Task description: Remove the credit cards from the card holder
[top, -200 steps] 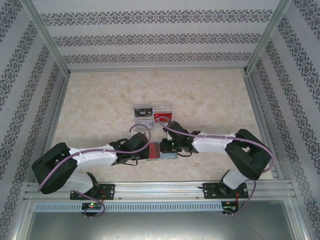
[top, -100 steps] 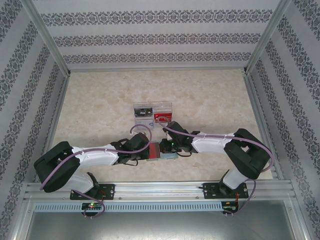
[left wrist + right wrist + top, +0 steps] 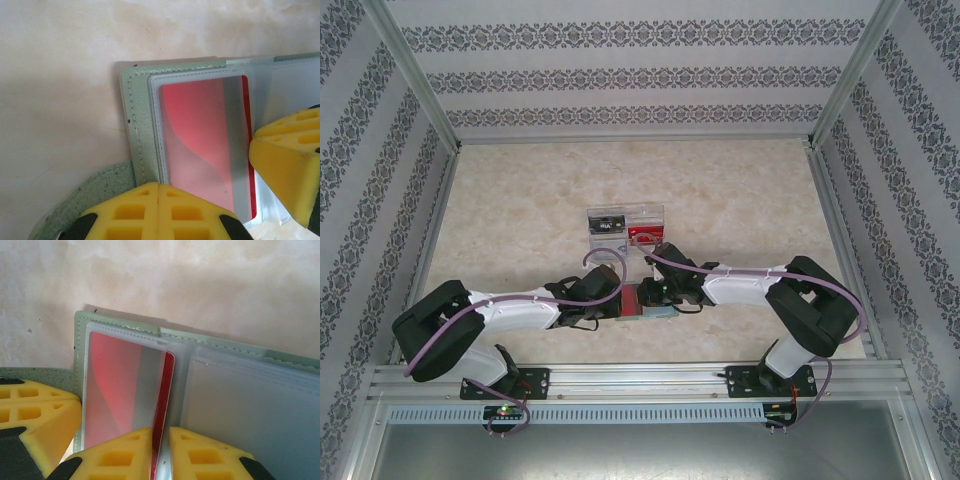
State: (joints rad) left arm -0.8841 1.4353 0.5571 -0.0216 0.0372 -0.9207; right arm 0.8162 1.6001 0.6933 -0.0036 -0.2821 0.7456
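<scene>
Near the front of the pale table [image 3: 520, 200] lies the open card holder [image 3: 131, 115], and the left gripper [image 3: 158, 192], pressed together, seems to pin its left edge still while the right gripper [image 3: 161, 436] hugs the red credit card [image 3: 107, 390], squeezing or not I cannot tell.

Grained leathery card holder [image 3: 131, 112], glossy plastic credit card [image 3: 197, 142]
</scene>
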